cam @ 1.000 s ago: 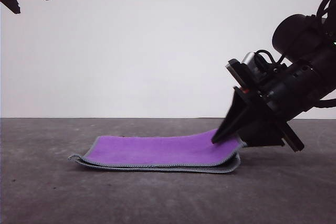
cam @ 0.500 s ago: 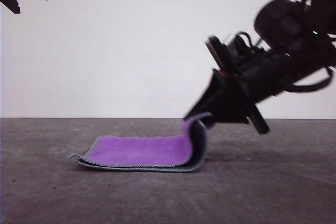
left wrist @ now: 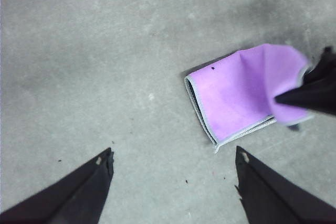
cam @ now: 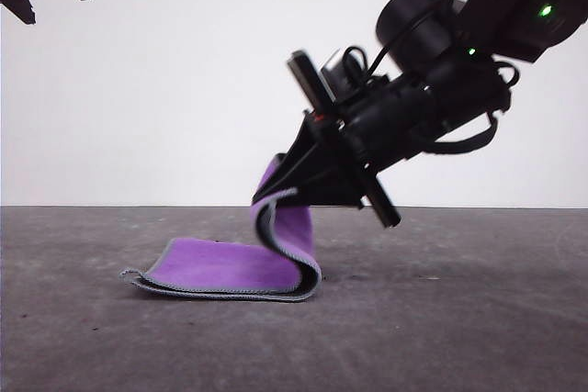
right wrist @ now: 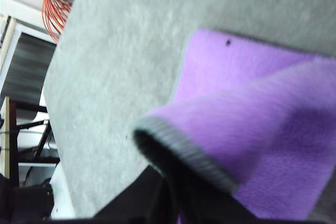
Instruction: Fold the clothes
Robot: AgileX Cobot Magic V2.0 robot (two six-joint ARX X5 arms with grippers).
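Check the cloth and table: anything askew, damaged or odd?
Nothing damaged or spilled. The cloth is mid-fold: the right end effector is shut on its right edge, lifted off the table into an S-curl, purple face up. The layers at its left end are slightly splayed. The left end effector hangs open above.

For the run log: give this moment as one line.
right claw: shut on cloth edge, lifted | left claw: open, raised | fold: underway

Purple cloth on a grey tabletop

The cloth (cam: 234,263) is bright purple on top, dark grey beneath, edged in light grey stitching; the right gripper (cam: 276,192) is black, the tabletop (cam: 459,319) mottled dark grey.
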